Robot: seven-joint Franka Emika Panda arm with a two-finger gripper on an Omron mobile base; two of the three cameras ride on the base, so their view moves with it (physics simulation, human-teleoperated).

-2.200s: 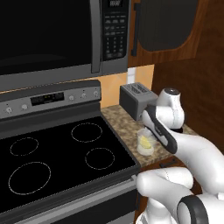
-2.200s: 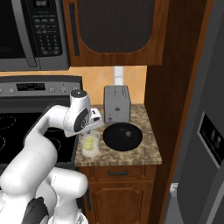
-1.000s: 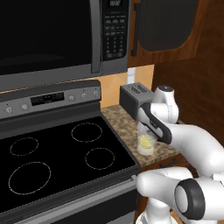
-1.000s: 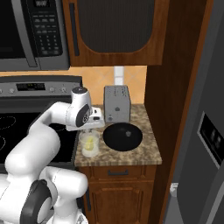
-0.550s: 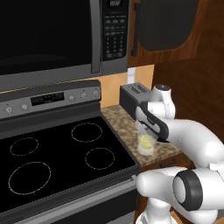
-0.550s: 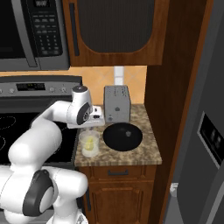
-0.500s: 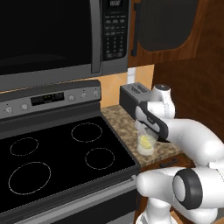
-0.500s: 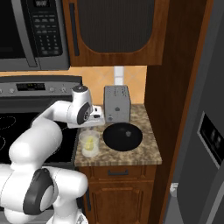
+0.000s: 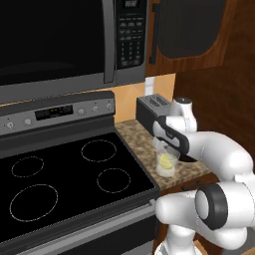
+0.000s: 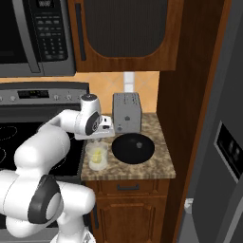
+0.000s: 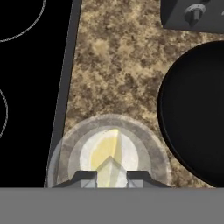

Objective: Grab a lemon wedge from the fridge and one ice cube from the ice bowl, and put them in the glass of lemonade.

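Lemon wedge clamped in hand right above glass of lemonade near counter front edge; stay centred over rim, then let go.

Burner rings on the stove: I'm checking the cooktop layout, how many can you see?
4, all in the left base view: back left, back right, front left, front right. None seems hidden.

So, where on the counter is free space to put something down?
Bare granite counter lies between the stove, toaster and ice bowl. It is crowded around the glass of lemonade, beside the bowl.
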